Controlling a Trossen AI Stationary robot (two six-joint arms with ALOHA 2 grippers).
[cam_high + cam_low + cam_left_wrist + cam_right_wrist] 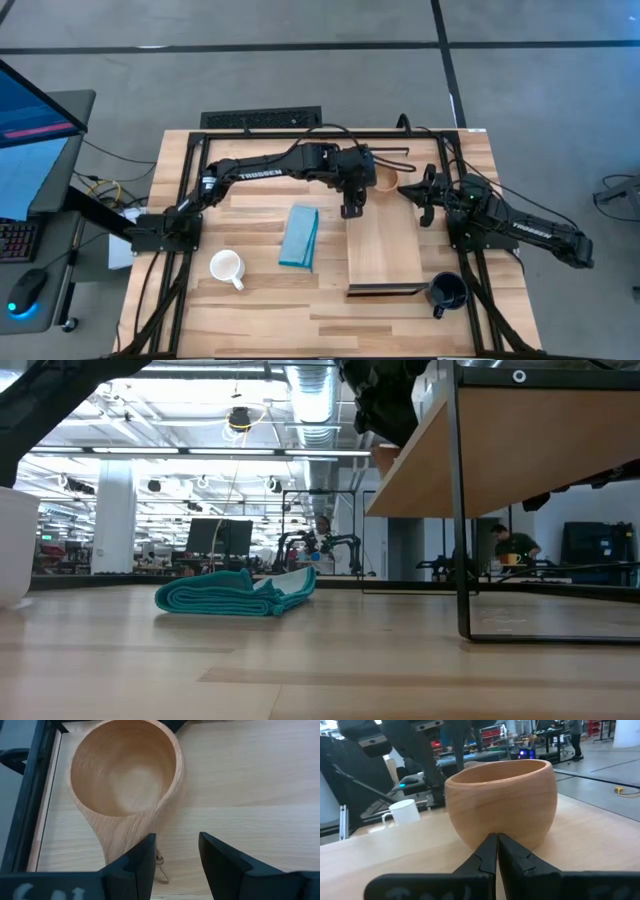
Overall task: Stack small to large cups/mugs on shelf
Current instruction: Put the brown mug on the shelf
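Observation:
The small wooden cup (385,180) stands upright on the far end of the shelf (385,255). Its handle (117,837) points toward my left gripper (177,840), which is open just over the handle's end; one finger (142,857) covers that end. My right gripper (497,837) is shut, level with the shelf top, its tips at the foot of the cup's round wall (500,795). The white mug (228,267) sits on the table's near left. The navy mug (447,292) stands beside the shelf's near end. My left gripper: one open finger lies over the free end of the wooden cup's handle, and I cannot tell whether it touches. My right gripper: the shut fingertips (490,845) meet the cup's wall low down, coming level from the table's right; whether they press it, I cannot tell.
A folded blue cloth (300,237) lies on the table left of the shelf. The shelf's dark bracket (460,510) lifts the board off the tabletop. The white mug (15,545) shows at the low view's left edge. A monitor and keyboard sit beyond the table's left side.

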